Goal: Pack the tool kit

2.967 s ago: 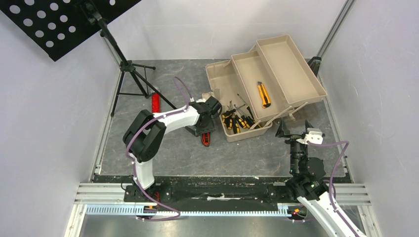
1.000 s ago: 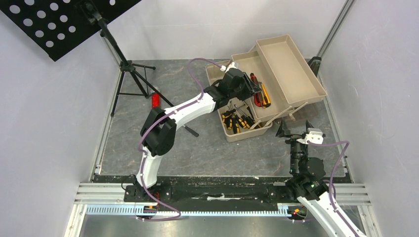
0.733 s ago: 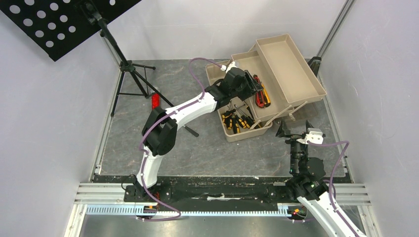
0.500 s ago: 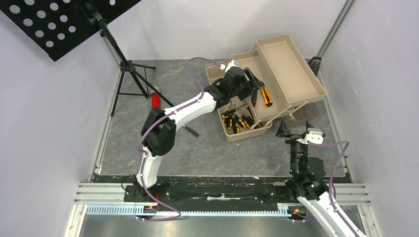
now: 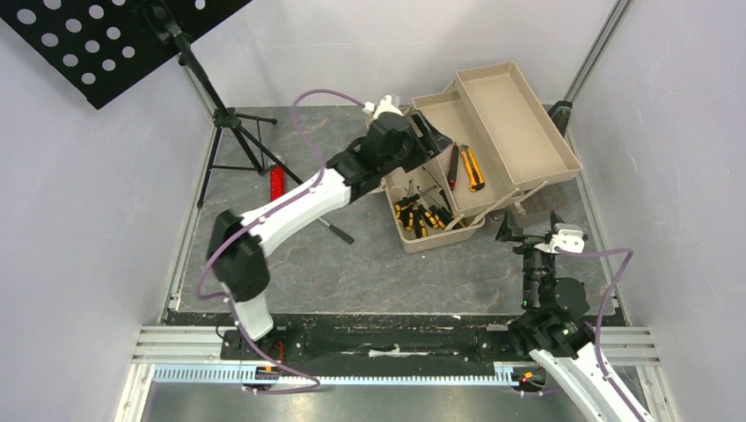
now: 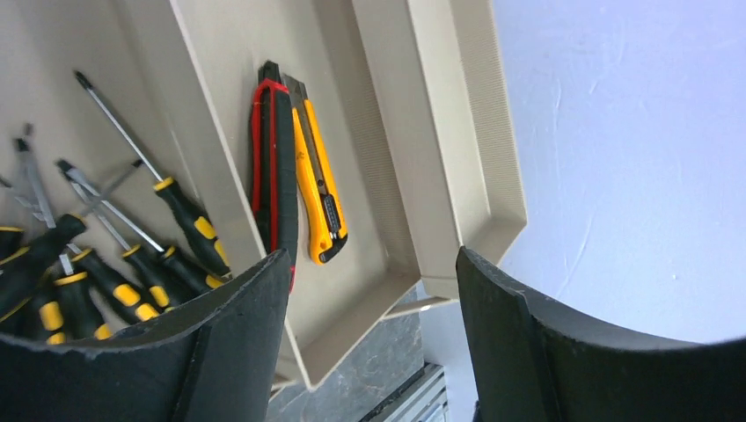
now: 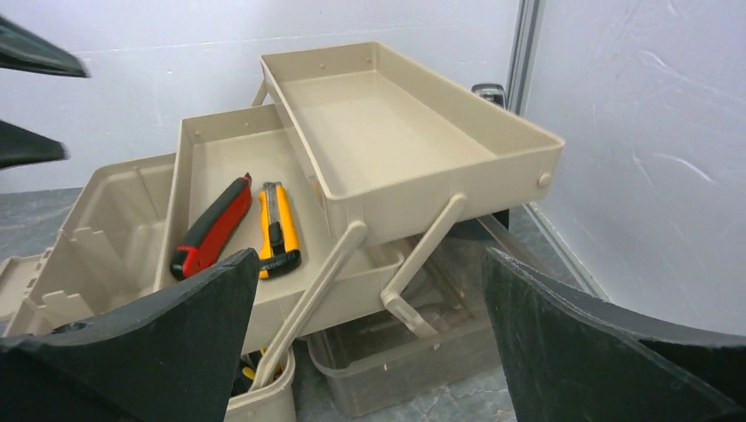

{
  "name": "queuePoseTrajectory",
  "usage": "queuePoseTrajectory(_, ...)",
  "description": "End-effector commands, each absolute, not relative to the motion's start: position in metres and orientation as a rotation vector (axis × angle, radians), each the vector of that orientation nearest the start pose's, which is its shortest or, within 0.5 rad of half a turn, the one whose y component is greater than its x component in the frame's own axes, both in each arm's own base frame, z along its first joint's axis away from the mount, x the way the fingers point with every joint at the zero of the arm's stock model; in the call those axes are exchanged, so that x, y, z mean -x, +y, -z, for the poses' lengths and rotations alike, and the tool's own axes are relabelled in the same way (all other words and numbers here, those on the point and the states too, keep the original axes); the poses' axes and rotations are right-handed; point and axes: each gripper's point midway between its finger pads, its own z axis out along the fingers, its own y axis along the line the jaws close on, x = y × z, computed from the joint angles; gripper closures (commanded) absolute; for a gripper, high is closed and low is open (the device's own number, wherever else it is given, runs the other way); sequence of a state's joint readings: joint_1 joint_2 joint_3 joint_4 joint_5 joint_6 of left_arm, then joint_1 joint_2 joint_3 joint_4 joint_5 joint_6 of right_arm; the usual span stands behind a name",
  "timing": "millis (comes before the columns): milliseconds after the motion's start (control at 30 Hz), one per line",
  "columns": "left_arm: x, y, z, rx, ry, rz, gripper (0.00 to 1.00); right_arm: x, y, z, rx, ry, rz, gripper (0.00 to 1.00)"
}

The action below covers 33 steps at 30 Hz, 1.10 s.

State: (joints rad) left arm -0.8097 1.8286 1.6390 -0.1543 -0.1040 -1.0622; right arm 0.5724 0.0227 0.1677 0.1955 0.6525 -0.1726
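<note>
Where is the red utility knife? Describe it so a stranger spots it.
Find the tan toolbox at the back right. In its middle tray lie two knives: the red utility knife is red-and-black, the orange knife beside it yellow.

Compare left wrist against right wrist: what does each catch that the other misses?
Left wrist only: the yellow-and-black screwdrivers heaped in the tan plastic toolbox's bottom compartment; right wrist gives at most a sliver of them. Right wrist only: the pale fold-out link arms and the whole empty top tray. Both: the red utility knife and orange utility knife side by side in the middle tray.
</note>
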Motion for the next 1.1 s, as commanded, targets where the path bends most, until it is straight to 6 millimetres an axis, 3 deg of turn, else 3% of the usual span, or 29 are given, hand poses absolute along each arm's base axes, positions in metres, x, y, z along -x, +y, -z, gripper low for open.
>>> queuePoseTrajectory(0, -0.371, -0.359, -0.321, 0.294, 1.971, 0.966, 0.25, -0.222, 0.014, -0.291, -0.090, 1.297, 0.034, 0.01)
queuePoseTrajectory(100, -0.361, -0.315, -0.319, 0.308, 1.993, 0.859, 0.25, -0.222, 0.016, -0.307, -0.045, 1.342, 0.053, 0.01)
queuePoseTrajectory(333, -0.333, -0.204, -0.268, 0.458, 2.078, 0.632, 0.24, -0.227, 0.045, -0.347, 0.147, 1.397, 0.003, 0.06)
queuePoseTrajectory(500, -0.302, -0.137, -0.218, 0.550, 2.180, 0.419, 0.20, -0.244, 0.087, -0.337, 0.361, 1.510, -0.063, 0.03)
queuePoseTrajectory(667, -0.278, -0.093, -0.192, 0.575, 2.247, 0.267, 0.14, -0.257, 0.135, -0.306, 0.568, 1.672, -0.190, 0.03)
queuePoseTrajectory(867, -0.269, -0.055, -0.207, 0.524, 2.213, 0.131, 0.09, -0.257, 0.196, -0.274, 0.720, 1.780, -0.421, 0.05)
queuePoseTrajectory(1067, -0.258, -0.016, -0.237, 0.483, 2.083, -0.051, 0.03, -0.243, 0.272, -0.246, 0.918, 1.837, -0.398, 0.06)
